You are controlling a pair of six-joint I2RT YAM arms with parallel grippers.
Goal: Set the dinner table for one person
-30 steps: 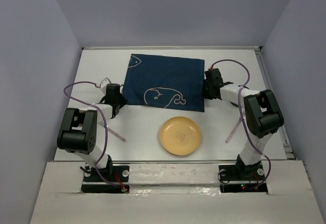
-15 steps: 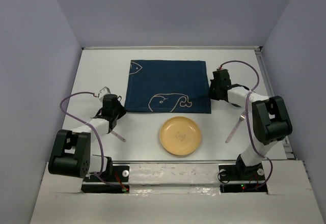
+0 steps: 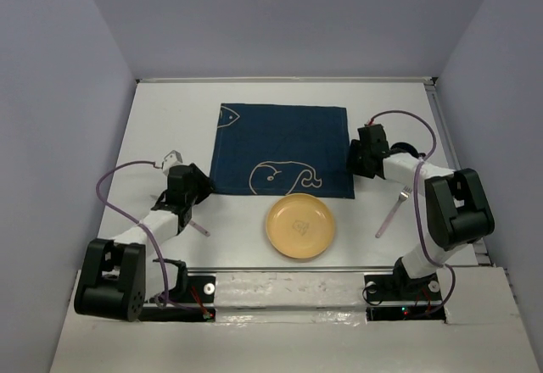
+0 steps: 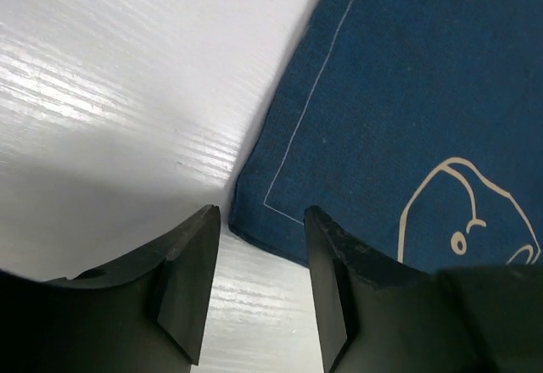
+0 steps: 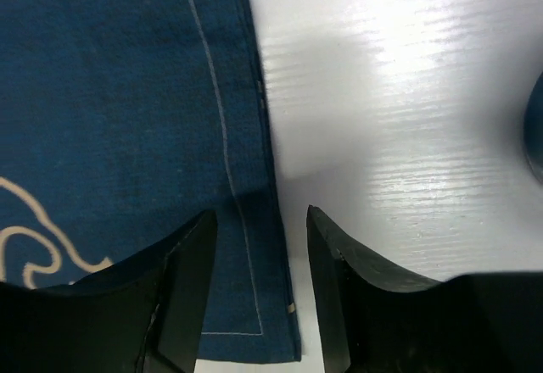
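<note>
Blue mat [image 3: 280, 148] just released, flat | corner below left gripper [image 4: 259, 218], jaws parted | edge below right gripper [image 5: 259, 216], jaws parted | plate [image 3: 299, 225] likely next

Top camera overlooks the dinner table [image 3: 170, 110]; close wrist cameras share mat [image 3: 280, 140].

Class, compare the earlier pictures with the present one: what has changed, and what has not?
The blue mat was pulled nearer the arms and squared up. The left hand and right hand then opened and let go of its near corners. The yellow plate and fork stayed put.
</note>
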